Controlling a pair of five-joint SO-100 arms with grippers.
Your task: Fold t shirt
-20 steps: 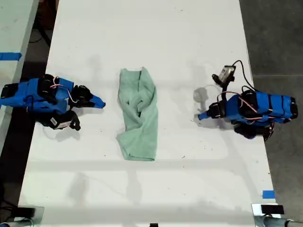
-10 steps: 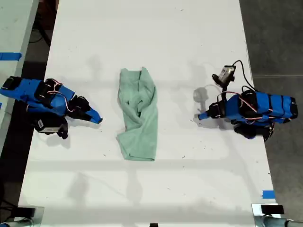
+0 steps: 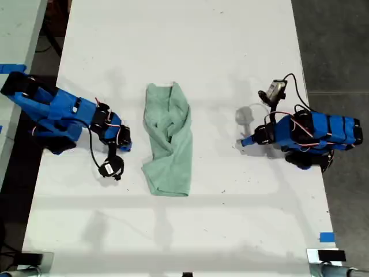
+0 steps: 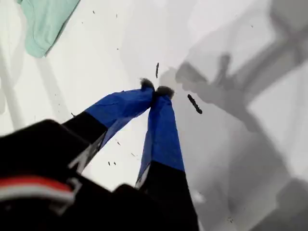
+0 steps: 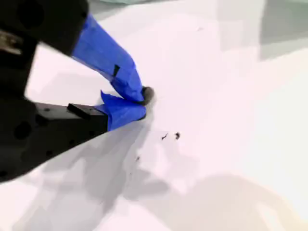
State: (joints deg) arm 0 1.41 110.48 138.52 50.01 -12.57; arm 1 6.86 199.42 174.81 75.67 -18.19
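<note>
Centrally on the white tabletop (image 3: 230, 52) lies the small, pale mint-green, rumpled cloth t shirt (image 3: 168, 139), bunched lengthwise into a narrow strip with twisted creases through its middle. Both blue arms are over the table, one at each side of the garment and apart from it.

My first gripper (image 4: 155, 90), seen through the first wrist view, has its blue-taped jaws clenched tip to tip with nothing between them; a corner of the t shirt (image 4: 45, 21) shows beyond it, not touching. My second gripper (image 5: 142, 102), seen through the second wrist view, likewise has its jaws pressed together on nothing, its tips down at the bare table surface. A blue tape marker (image 3: 326, 237) sits near the table edge at the exterior view's lower right.
</note>
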